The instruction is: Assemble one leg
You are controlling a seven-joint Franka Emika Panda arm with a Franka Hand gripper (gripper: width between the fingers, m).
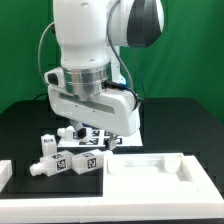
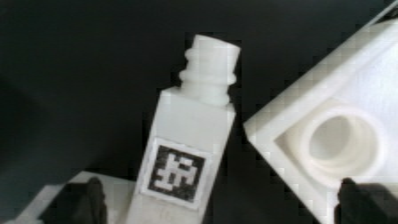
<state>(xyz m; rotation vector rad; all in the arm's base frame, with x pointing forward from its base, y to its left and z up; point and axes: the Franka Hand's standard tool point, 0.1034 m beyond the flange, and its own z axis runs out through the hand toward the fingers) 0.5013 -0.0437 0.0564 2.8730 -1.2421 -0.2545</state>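
Leg [image 2: 192,140] flat on table [image 2: 71,90], stub end away from hand [image 2: 217,198]

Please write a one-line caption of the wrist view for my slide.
Small white plastic square-section leg with a black-and-white tag, beside the round socket of the large white rimmed panel.

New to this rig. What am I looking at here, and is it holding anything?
The white machine is a robot arm with a two-finger gripper. One picture comes from a camera off the arm, seeing the whole scene; the other from a camera on the wrist, looking past the fingers. On the black table lie several small white tagged posts, the furniture's legs, and a large white rimmed panel with a round socket. In the wrist view one leg lies between the dark fingers, which stand wide of it, so nothing seems held.
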